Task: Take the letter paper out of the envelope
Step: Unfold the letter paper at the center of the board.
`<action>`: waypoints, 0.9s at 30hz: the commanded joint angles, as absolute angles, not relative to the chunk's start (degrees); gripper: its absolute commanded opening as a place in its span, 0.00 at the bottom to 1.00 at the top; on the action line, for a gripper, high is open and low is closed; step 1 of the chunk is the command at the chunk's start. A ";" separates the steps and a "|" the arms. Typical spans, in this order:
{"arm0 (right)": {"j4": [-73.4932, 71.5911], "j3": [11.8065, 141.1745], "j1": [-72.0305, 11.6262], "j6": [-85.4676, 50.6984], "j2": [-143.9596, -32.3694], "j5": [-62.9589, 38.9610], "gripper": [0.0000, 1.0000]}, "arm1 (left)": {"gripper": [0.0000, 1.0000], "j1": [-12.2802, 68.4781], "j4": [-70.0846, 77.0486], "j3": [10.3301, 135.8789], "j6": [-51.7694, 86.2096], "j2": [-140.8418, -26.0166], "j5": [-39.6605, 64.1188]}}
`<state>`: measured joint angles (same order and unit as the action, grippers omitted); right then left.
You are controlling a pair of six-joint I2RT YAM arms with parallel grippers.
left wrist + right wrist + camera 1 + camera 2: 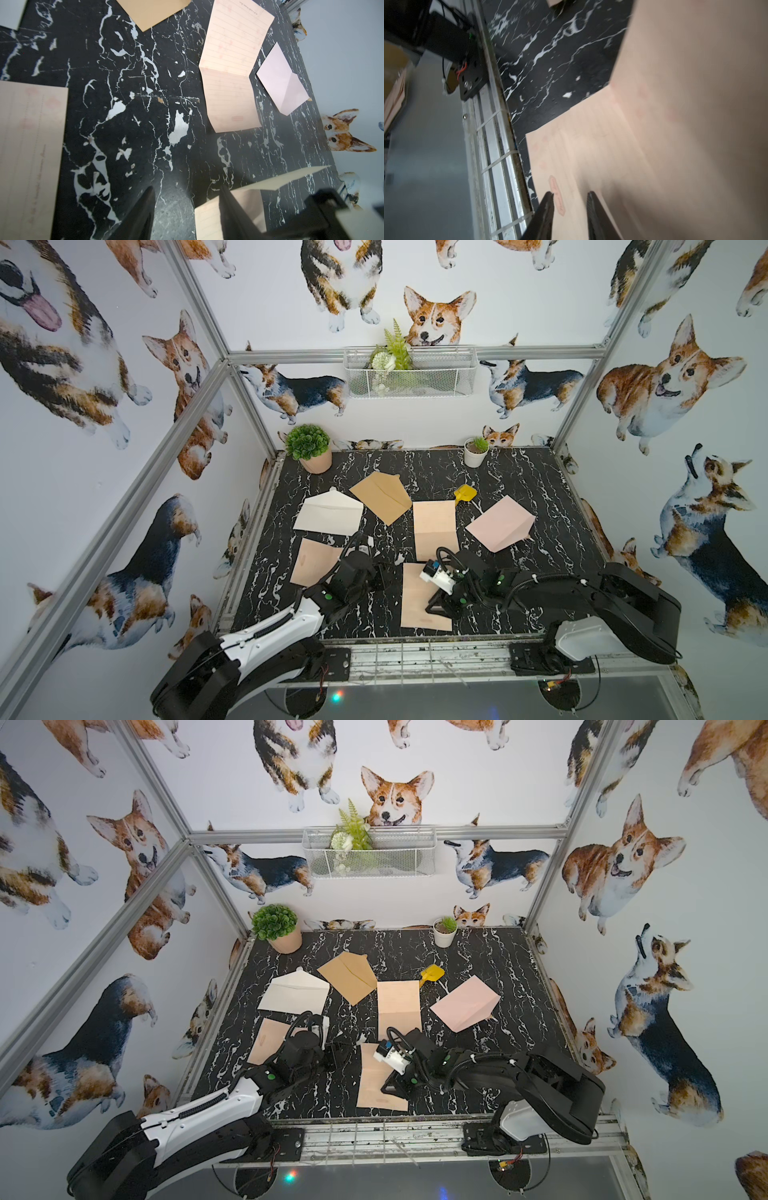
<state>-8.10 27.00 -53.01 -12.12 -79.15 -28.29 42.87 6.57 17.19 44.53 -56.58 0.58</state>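
Observation:
Three envelopes lie flap-open on the black marble table (519, 472): a white envelope (328, 514), a brown one (382, 495) and a pink one (500, 522). Three peach lined letter papers lie outside them: one mid-table (434, 529), one at the left (309, 562), one near the front edge (417, 601). My right gripper (570, 194) hovers low over the front paper (591, 145), jaws a narrow gap apart and nothing pinched between them. My left gripper (187, 193) is open over bare table beside that paper (206, 218).
A yellow object (464, 493) lies behind the middle paper. A pink-potted plant (309, 448) and a small white pot (476, 452) stand along the back edge. A wire basket (409, 373) hangs on the back wall. The metal frame rail (496, 158) borders the table's front.

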 commanded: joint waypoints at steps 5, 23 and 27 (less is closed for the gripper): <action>-12.29 29.65 -51.27 -17.55 -81.95 -28.76 0.13 | 0.31 50.37 7.23 20.69 42.90 -60.45 -1.49; -11.60 41.54 -46.49 -28.49 -106.25 -33.72 0.00 | 0.20 60.72 10.83 20.13 43.27 -64.69 -10.48; -11.09 44.35 -47.00 -28.45 -108.03 -32.34 0.00 | 0.19 60.79 11.48 15.87 45.12 -63.45 -11.40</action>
<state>-17.50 42.85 -46.52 -27.42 -106.37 -39.05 60.73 9.21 18.02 42.68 -64.36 -9.56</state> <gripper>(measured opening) 0.049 0.194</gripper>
